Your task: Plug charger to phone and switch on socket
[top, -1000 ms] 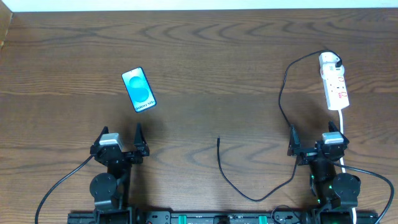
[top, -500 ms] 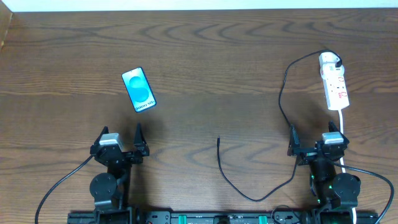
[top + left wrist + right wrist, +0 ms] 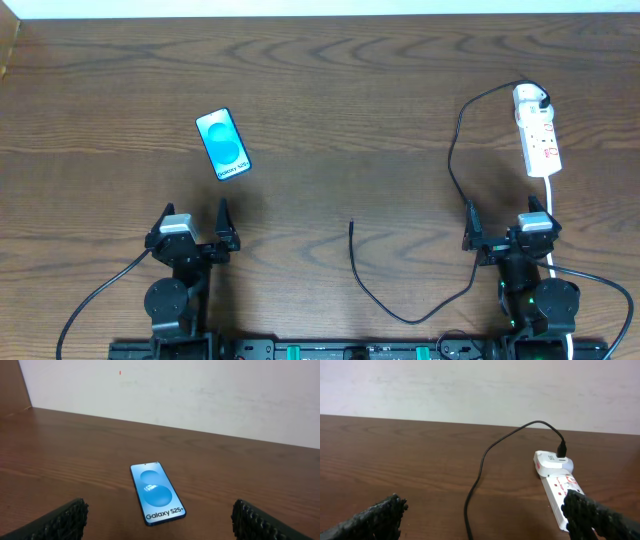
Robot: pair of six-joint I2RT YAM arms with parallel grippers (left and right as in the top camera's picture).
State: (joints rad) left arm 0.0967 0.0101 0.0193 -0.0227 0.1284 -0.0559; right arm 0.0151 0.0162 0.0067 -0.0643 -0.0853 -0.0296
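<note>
Phone [image 3: 223, 144] lies face up on the wooden table [image 3: 330, 70], ahead of the left gripper [image 3: 193, 218], whose fingers stand wide apart, holding nothing; socket [image 3: 538, 135] lies far right, ahead of the right gripper [image 3: 500, 222], likewise spread wide; charger [image 3: 452, 150] sits plugged in the socket's far end, its black cable looping to a free tip at mid-table, well apart from the phone
</note>
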